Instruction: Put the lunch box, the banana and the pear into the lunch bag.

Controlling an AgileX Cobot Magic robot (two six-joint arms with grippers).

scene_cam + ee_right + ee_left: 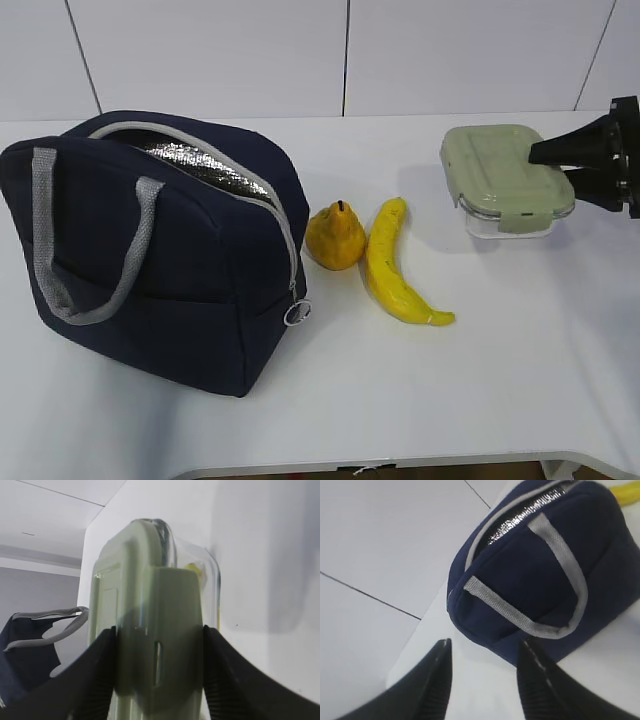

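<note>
Nearest the exterior camera, at the left of the white table (520,380), stands the lunch bag (160,260): navy fabric, upright, zipper open along the top, silver lining exposed, grey handle hanging on the near face, ring pull (297,313) at the lower front corner. The left gripper (485,680) appears only in its wrist view: fingers spread apart, nothing between them, hovering beside the bag's end with the handle loop in front of it.

Just right of the bag sits the pear (335,237), stem up, close to the bag's side. The banana (393,265) lies immediately right of the pear, near or touching it, its length running toward the camera.

Further right, well apart from the banana, the lunch box (506,180) is held above the table, lid on. The right gripper (159,670) straddles the box's end clip, its two fingers pressed against both sides of the lid.
</note>
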